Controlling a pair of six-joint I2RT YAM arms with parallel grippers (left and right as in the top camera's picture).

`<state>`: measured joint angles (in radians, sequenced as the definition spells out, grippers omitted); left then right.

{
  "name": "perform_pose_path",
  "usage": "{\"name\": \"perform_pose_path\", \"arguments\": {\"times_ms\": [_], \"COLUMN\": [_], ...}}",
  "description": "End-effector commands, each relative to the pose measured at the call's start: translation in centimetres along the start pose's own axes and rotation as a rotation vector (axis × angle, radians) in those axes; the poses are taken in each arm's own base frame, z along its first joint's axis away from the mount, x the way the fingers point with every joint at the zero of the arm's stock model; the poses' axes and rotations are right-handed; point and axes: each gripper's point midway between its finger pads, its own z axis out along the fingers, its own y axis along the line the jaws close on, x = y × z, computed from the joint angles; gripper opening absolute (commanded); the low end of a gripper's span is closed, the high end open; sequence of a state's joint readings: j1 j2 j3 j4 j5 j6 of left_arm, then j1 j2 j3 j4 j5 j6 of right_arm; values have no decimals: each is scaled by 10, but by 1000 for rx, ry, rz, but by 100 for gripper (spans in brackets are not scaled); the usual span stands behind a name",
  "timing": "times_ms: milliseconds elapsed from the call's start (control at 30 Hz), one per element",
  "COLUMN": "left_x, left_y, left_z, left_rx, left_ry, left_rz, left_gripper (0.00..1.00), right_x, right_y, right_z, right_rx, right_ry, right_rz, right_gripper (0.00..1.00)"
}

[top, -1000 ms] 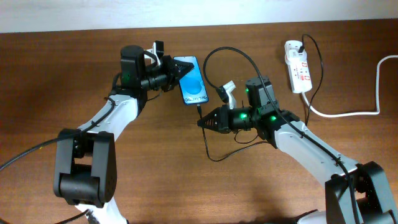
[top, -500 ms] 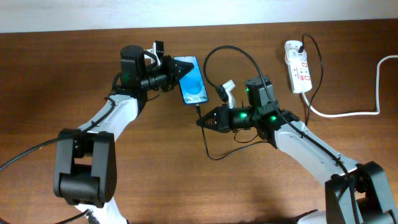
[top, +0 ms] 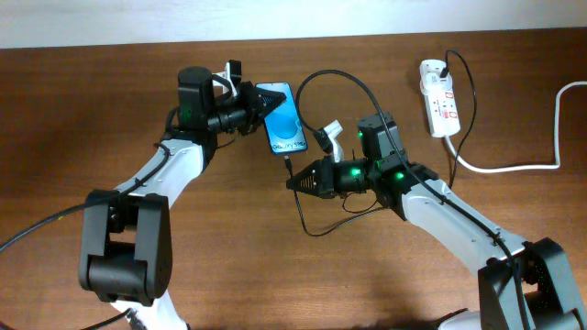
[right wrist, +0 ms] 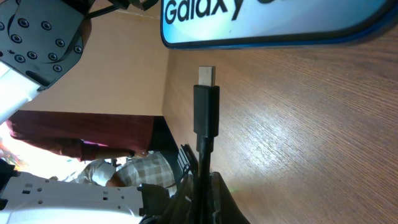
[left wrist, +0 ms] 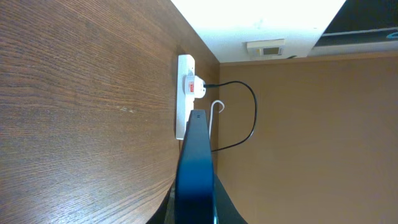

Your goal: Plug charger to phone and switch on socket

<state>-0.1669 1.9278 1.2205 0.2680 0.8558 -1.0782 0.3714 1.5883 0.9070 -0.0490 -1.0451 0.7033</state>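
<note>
Right wrist: phone [right wrist: 267, 25] cropped; right hand [right wrist: 202, 182] grips charger [right wrist: 206, 109]; left hand [top: 260, 104] grips phone.

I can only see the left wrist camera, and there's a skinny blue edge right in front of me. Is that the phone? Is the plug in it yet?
Observer: Yes, that's the phone. Not yet: the right wrist view shows the charger with its plug tip just short of the phone's bottom edge, bare table between them.
Operator: Who's holding the plug?
Observer: The right jaws are shut on the charger just behind its plug, which points at the phone.
Operator: Where does the rest of the wire go?
Observer: Overhead, it loops around behind the right arm and runs on to the socket.
</note>
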Motion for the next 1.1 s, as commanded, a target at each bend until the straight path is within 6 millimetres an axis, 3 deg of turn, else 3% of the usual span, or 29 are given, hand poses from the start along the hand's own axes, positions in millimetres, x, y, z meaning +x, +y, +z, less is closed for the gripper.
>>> {"name": "perform_pose_path", "arguments": {"times_ms": [0,167,1067], "left_x": [-1,-1,1], "left_y": [-17,-17,-18], "left_z": [-6,-6,-6], "left_rx": [30,30,37], "left_ry": [-2,-1,11], "left_rz": [17,17,14], "left_gripper": [0,0,0], "right_x": [-3,-9,-14], "right_y": [5,-1,-2], "right_z": [2,-5,-6], "right_rx": [-4,7,18], "right_ry": [0,-24,-45], "right_rz": [-21,-5,-12], "right_gripper": [4,4,4]}}
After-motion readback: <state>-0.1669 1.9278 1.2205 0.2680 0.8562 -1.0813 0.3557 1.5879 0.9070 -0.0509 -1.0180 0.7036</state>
